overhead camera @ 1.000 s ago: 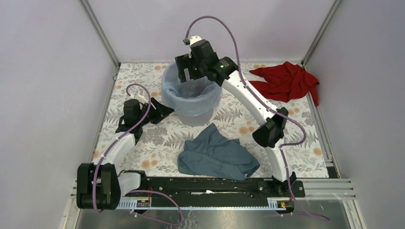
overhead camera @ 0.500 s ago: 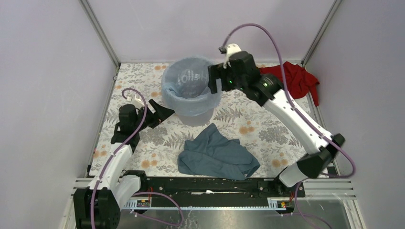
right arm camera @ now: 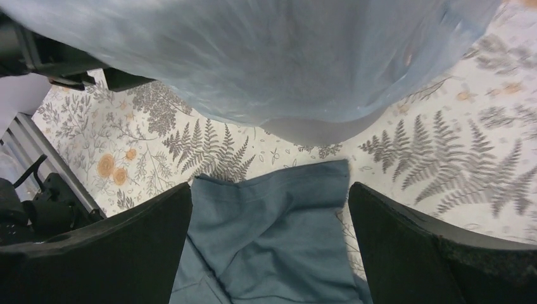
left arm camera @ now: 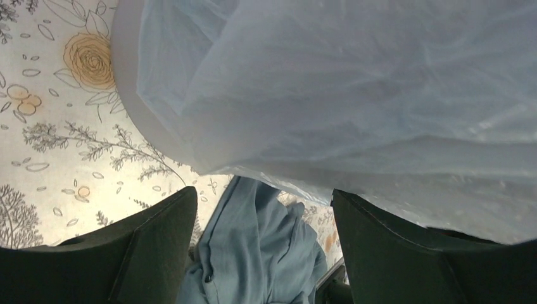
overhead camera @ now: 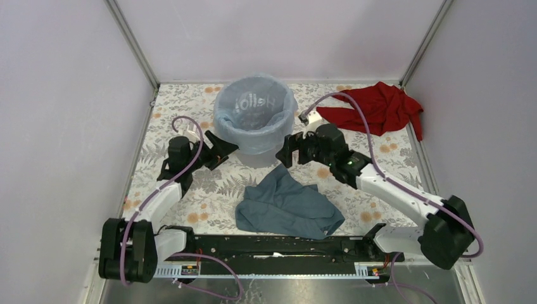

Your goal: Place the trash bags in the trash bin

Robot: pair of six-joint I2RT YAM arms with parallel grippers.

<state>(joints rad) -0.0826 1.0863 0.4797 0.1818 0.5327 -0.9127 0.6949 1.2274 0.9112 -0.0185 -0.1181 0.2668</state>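
Right gripper (overhead camera: pixel 286 152) dropped from above to beside trash bin (overhead camera: pixel 261 159); I read it and left gripper (overhead camera: pixel 220 152) wide open, empty. Trash bag (overhead camera: pixel 254 136) flimsy, slippery; pinch draped hem.

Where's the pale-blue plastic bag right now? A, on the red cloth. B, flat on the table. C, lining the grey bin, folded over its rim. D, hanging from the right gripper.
C: the trash bag sits inside the trash bin with its edge draped over the rim.
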